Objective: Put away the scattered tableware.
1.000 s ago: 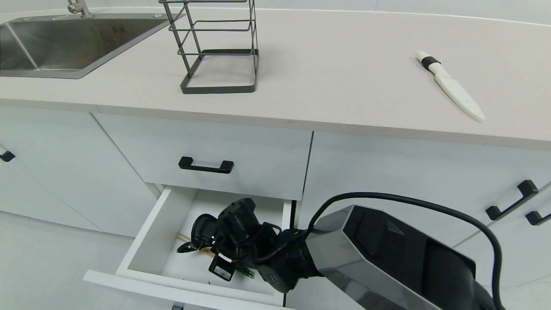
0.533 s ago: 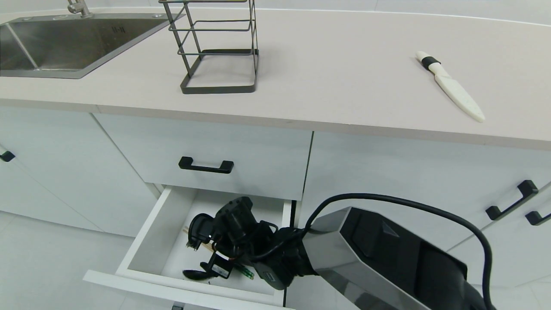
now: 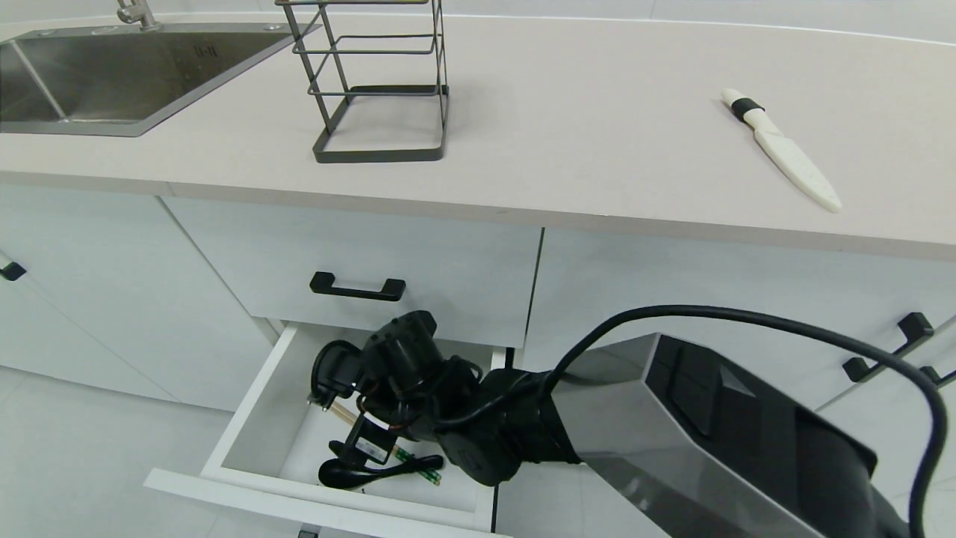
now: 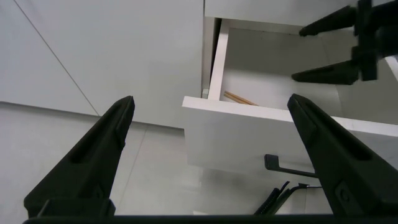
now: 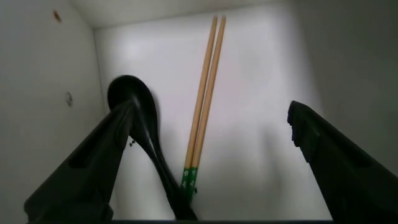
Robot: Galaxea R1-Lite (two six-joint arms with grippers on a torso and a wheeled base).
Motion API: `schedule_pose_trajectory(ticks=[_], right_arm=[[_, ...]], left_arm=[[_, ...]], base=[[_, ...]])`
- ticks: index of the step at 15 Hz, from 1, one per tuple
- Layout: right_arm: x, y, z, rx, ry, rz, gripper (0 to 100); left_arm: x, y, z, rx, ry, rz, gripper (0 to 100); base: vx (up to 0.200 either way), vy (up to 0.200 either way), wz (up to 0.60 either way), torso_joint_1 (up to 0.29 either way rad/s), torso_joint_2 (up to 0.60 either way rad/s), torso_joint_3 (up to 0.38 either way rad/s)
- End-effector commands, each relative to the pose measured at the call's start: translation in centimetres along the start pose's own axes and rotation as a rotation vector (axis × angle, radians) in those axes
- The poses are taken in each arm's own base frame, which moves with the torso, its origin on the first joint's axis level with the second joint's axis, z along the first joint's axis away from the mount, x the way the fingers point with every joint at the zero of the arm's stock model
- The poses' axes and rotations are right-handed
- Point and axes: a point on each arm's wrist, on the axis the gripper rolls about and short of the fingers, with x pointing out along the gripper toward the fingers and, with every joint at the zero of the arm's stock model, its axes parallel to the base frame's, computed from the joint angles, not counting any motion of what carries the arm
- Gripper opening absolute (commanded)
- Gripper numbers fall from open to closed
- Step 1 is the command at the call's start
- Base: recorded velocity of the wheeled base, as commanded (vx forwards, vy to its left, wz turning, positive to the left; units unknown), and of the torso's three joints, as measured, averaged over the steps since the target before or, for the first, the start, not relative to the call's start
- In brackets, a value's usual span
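Spoon [image 5: 134,102] beside chopsticks [image 5: 202,106] under spread right gripper [image 5: 209,107], wrist view; knife [image 3: 784,153] on counter [image 3: 597,112], head view.

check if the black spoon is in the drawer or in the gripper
In the drawer: the black spoon lies on its floor beside the chopsticks, and the right gripper hangs open above it.

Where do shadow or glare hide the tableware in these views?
Head view: even light, no glare on the knife; the right arm seems to shade the drawer floor around the spoon. Right wrist view: drawer floor bright in the middle, dimmer at the edges; chopsticks plain, spoon dark but distinct. Left wrist view: no glare; chopsticks partly behind the drawer wall.
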Motion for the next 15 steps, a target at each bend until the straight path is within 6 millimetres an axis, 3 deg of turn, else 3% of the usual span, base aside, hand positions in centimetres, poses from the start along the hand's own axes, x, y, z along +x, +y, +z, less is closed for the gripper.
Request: schedule_pose_trajectory(ticks=[1, 6, 10, 15], right_arm=[[-3.2, -0.3, 3.9, -0.013, -0.093, -0.017, 100], [-8.2, 0.8, 6.1, -0.033, -0.127, 0.001, 100], [-11.7, 1.5, 5.2, -0.034, -0.085, 0.02, 100], [-15.4, 2.0, 2.4, -0.023, -0.028, -0.003, 100]], left_arm=[[0.0, 0.0, 0.0, 0.0, 0.001, 0.0, 100], [0.0, 0.0, 0.0, 0.0, 0.001, 0.0, 100], [0.0, 0.0, 0.0, 0.0, 0.001, 0.0, 100], [0.0, 0.0, 0.0, 0.0, 0.001, 0.0, 100]], base=[[0.0, 0.0, 0.0, 0.0, 0.0, 0.0], [0.0, 0.0, 0.0, 0.0, 0.0, 0.0], [0.0, 0.0, 0.0, 0.0, 0.0, 0.0], [0.0, 0.0, 0.0, 0.0, 0.0, 0.0]])
